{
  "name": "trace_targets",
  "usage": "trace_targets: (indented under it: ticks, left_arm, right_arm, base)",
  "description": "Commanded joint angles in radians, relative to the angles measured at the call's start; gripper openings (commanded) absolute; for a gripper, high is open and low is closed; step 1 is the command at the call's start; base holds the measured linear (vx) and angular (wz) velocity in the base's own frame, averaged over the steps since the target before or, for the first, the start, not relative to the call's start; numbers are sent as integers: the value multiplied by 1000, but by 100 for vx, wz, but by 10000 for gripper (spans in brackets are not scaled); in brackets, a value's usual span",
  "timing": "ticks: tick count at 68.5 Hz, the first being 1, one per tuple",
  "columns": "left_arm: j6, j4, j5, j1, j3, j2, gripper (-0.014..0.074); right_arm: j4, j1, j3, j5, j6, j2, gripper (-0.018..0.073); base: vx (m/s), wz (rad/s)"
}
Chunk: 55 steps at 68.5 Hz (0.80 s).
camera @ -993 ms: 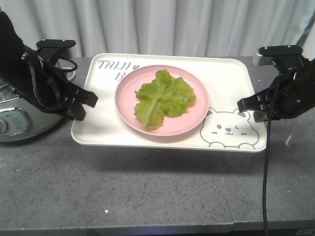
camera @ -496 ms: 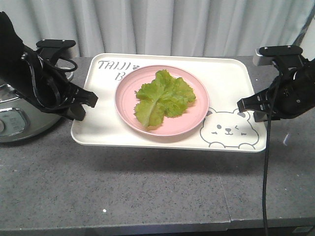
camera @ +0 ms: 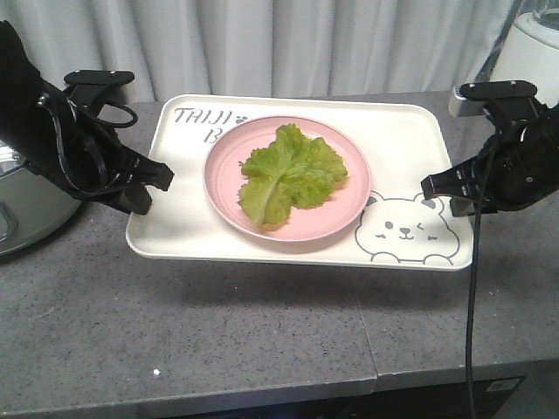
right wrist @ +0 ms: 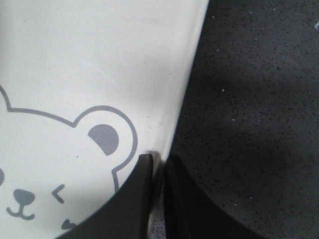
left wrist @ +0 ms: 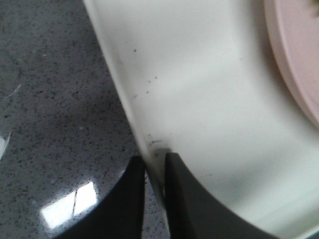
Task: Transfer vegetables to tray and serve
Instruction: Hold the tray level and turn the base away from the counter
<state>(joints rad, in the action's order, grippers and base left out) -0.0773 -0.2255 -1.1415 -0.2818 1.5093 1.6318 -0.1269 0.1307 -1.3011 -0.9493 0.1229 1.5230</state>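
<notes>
**Front view:** The lettuce leaf (camera: 288, 175) lies on the pink plate (camera: 225, 188) at centre frame. The plate stands on the tray (camera: 175, 231). The tray appears raised off the tabletop (camera: 218, 323), with a shadow beneath it.

**Left wrist view:** The left gripper (left wrist: 155, 158) fingers are nearly closed and pinch the tray rim.

**Right wrist view:** The right gripper (right wrist: 158, 158) fingers pinch the opposite rim beside the bear drawing (right wrist: 103, 137).

**Progress:** The transfer is judged complete. Carrying and serving are not yet done.

To the inside of my left pincer (camera: 153, 190), the pink plate (camera: 288, 218) hides the end of the tray's (camera: 410, 140) lettering (camera: 203, 118). Behind that pincer, a grey appliance (camera: 22, 223) runs off frame. Beside my right pincer (right wrist: 158, 162), the bear drawing (right wrist: 60, 149) is cropped.
</notes>
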Motion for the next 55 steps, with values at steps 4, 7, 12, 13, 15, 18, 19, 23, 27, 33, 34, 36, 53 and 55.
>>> trace_targets:
  ticks: [4, 7, 12, 13, 15, 18, 19, 23, 27, 33, 34, 36, 53, 55]
  left_arm:
    - [-30, -139, 81, -26, 30, -54, -6]
    - [-30, -139, 81, -26, 30, -54, -6]
    - [-30, -139, 81, -26, 30, -54, -6]
    - [-30, -139, 81, -26, 30, -54, -6]
    - [-30, -139, 81, -26, 30, -54, -6]
    - [-30, -139, 81, -26, 30, -54, -6]
    - [-30, -139, 81, -26, 30, -54, -6]
    - [-30, -139, 81, -26, 30, -54, -6]
    - [-30, -139, 81, -26, 30, -54, -6]
    - [-30, -139, 81, -26, 30, -54, -6]
    - [-30, -139, 81, -26, 30, -54, -6]
    - [-30, -139, 81, -26, 30, -54, -6]
    - [-30, -139, 81, -26, 30, -54, -6]
    - [-30, -139, 81, -26, 30, -54, -6]
  right_arm:
    - [-92, 17, -29, 38, 58, -43, -6]
    - [-92, 17, -29, 38, 58, -43, -6]
    - [-92, 17, -29, 38, 58, -43, -6]
    - [-92, 17, -29, 38, 58, -43, -6]
    - [-92, 17, -29, 38, 58, -43, -6]
    - [-92, 17, -29, 38, 58, -43, -6]
    - [-92, 17, -29, 38, 58, -43, -6]
    - [-92, 17, -29, 38, 58, -43, -6]
    - [-92, 17, -29, 38, 58, -43, -6]
    - [-92, 17, -29, 38, 58, -43, -6]
    - [-92, 17, -29, 38, 58, -43, -6]
    - [-92, 17, -29, 38, 58, -43, -6]
    - [-92, 17, -29, 38, 58, -43, -6]
    - [-92, 17, -29, 38, 58, -43, -6]
  base:
    - [-2, -17]
    - [-1, -18]
    - [-1, -19]
    - [-1, -20]
    - [-1, -20]
    - [0, -20]
    - [0, -20]
    - [0, -20]
    - [0, -20]
    - [0, -19]
    - [0, -19]
    - [0, -19]
    - [0, -21]
    - [0, -23]
